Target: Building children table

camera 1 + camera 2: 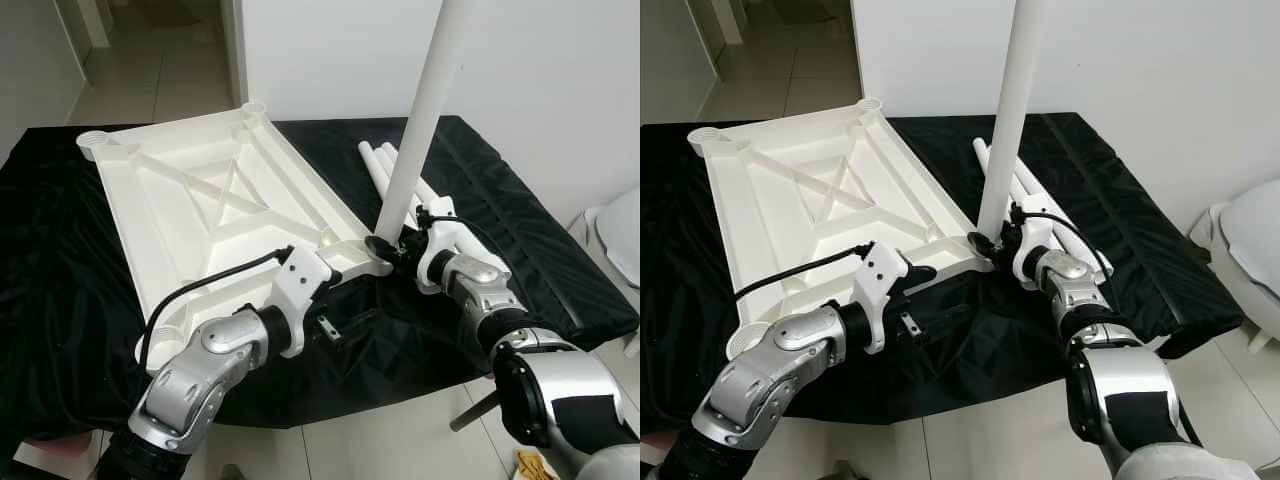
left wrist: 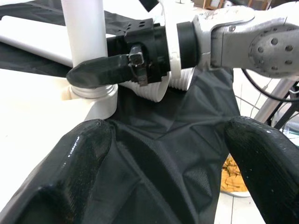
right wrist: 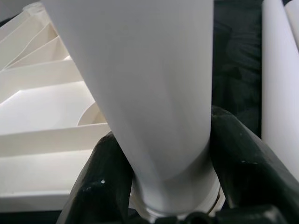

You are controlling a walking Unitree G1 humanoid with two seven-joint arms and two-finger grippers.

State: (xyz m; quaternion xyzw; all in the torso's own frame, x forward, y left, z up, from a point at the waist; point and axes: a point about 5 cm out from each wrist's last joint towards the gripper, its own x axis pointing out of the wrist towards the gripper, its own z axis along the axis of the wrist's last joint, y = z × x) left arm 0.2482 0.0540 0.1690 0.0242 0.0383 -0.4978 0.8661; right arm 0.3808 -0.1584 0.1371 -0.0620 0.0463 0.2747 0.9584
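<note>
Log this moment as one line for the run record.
right gripper: shut on table leg, upright in corner socket | left gripper: open, near tabletop corner | spare legs: on black cloth

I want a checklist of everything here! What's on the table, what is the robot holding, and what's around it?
Surface: black cloth covering the work table.
Job's things: white tabletop lying upside down; white leg standing upright in its corner socket; spare legs lying on the cloth beyond it.
Clutter: yellow crumpled item on the floor.
Grippers: right tool clamped around the leg's base; left tool open, hovering above the cloth near that corner.
Cables: black cable looping along the left wrist.
Surroundings: white wall, tiled floor.
</note>
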